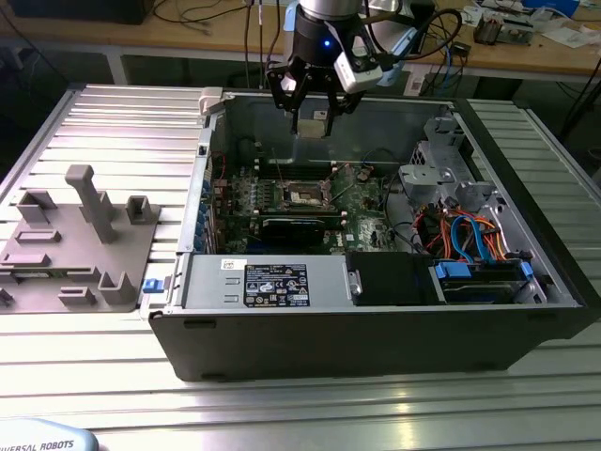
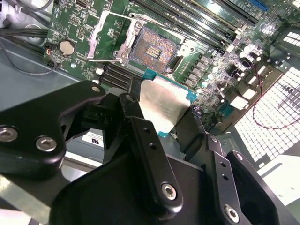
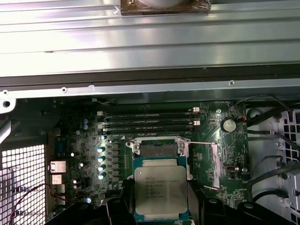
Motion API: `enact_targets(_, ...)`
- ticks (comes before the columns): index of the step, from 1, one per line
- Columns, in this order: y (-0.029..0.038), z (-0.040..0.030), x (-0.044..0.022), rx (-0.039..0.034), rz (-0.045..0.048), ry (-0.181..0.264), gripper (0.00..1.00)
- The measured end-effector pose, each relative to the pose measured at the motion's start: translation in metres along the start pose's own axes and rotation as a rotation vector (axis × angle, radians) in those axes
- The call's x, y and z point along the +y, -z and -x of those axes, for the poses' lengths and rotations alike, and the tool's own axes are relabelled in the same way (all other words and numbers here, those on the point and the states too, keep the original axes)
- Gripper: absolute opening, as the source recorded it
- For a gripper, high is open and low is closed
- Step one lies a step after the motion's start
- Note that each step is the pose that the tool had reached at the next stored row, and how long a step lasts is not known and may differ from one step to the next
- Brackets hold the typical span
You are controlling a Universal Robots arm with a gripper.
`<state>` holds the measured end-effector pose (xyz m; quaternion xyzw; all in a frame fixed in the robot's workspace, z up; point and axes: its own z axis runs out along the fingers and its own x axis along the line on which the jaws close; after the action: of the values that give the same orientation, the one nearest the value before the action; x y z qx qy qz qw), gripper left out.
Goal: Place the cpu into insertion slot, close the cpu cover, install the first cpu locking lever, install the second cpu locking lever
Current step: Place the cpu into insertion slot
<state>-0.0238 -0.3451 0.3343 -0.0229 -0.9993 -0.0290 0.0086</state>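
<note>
- The tool (image 2: 165, 123) is closed on the cpu (image 2: 165, 104). In the second wrist view its two black fingers (image 2: 140, 129) press on opposite edges of the chip, and the silver top is turned toward the camera.
- The cpu hangs in the air above the green motherboard (image 2: 220, 51). It is near the insertion slot (image 2: 153, 47) but is not yet in it.
- The slot is empty and its field of contacts is uncovered. The cpu cover (image 2: 101, 40) is lifted and stands at one side of the slot, so I judge that the way down is free.
- To do this step well, I think the chip must stay flat and parallel to the board. Its corners must be matched to the slot frame, and it must go straight down without any sliding, because the contacts look delicate.
- The exterior view gives the height: the tool is well above the board, over the open computer case (image 1: 376, 319) that lies on the ribbed surface (image 1: 94, 376).
- The first wrist view looks along the approach, so there one can compare the chip's edges with the slot frame. The second wrist view shows better the contacts and the open cover.
</note>
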Motion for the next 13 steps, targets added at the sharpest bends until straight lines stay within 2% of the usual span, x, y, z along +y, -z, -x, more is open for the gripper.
enact_targets(9,-0.0005,0.0000,0.0000,-0.0008,-0.0006,-0.012,0.54)
enact_targets(13,-0.0008,0.0000,-0.0001,-0.0021,-0.0020,-0.033,0.54)
